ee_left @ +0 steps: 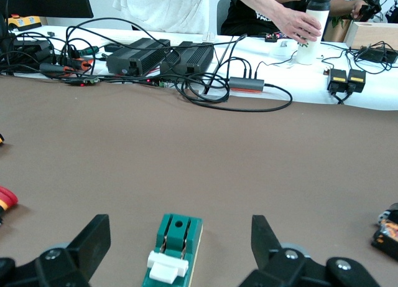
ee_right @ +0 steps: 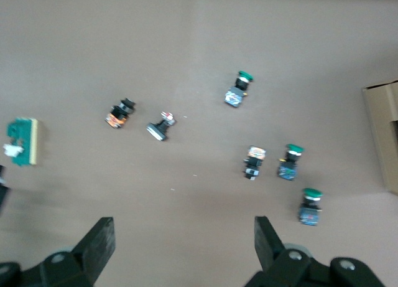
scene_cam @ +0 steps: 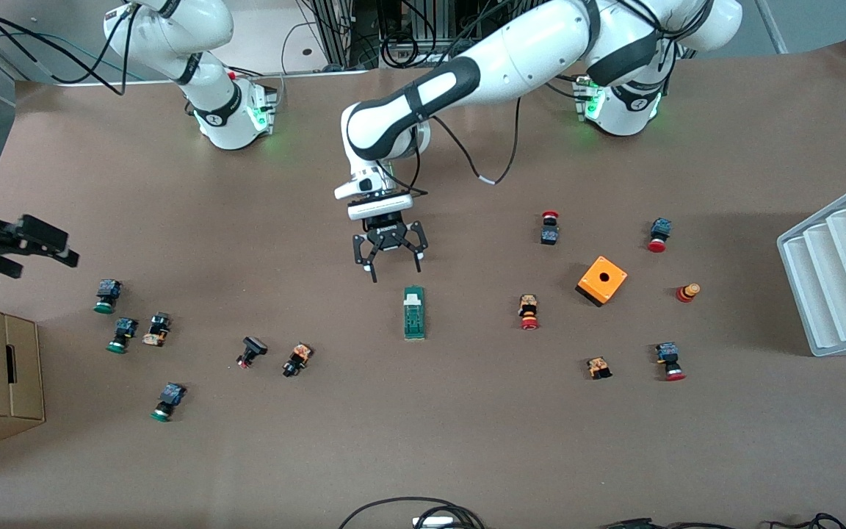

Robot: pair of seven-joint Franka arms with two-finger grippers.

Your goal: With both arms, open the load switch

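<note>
The load switch (scene_cam: 413,313) lies flat near the middle of the surface (scene_cam: 467,441), white end piece toward the robots' bases, with nothing touching it. The left claw (scene_cam: 388,258) hangs with its fingers spread apart over the bare surface just beside that white end, so a straight descent would likely land short of the block or clip the white piece and skid the switch toward the front camera. The right claw (scene_cam: 23,246) waits, fingers also apart, over the right arm's end of the surface above the green-capped push-buttons (scene_cam: 107,296), well apart from the switch. If one claw pulls before the other pins the body, the light block may simply slide or tip.
</note>
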